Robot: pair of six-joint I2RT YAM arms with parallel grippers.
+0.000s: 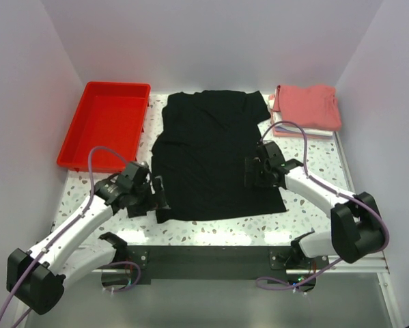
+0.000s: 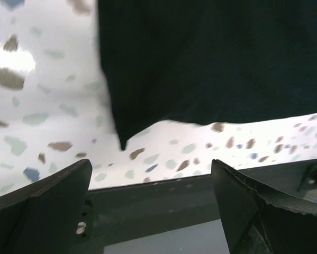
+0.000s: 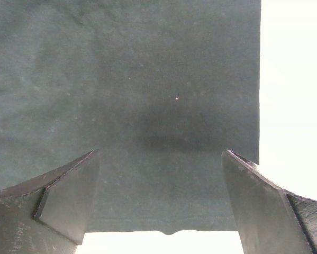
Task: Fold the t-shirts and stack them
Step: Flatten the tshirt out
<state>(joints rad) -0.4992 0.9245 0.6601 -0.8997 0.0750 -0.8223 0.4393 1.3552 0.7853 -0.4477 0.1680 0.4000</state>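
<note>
So the black t-shirt (image 1: 214, 154) is lying spread out flat in the middle of the speckled table (image 1: 313, 205), sleeves toward the far wall, bottom hem toward the arms. It isn't folded.

The left gripper (image 1: 155, 197) is well above the near left corner of the hem. In its wrist view the left gripper (image 2: 150, 169) is spread wide with nothing between the fingers. The pointy corner of the black t-shirt (image 2: 200, 63) hangs in view just past the fingertips, with bare table (image 2: 42, 106) to one side and the black rail (image 2: 174, 198) at the table edge below it. The fingers aren't touching the cloth.

The right gripper (image 1: 253, 171) is over the right side of the shirt, a bit above the hem. Its wrist camera shows the right gripper (image 3: 161, 156) also wide open, looking straight down on the black t-shirt (image 3: 147, 79), with the side edge and the hem edge both in frame. Nothing is gripped there either, and whether it's actually resting on the fabric I can't say.

Back right corner: a folded stack (image 1: 306, 113) with a salmon-red shirt (image 1: 306, 102) on top and paler layers peeking out underneath. It sits just beside the black shirt's right sleeve.

Back left there's a red plastic tray (image 1: 88, 133), close to the shirt's left edge but not touching it.
</note>
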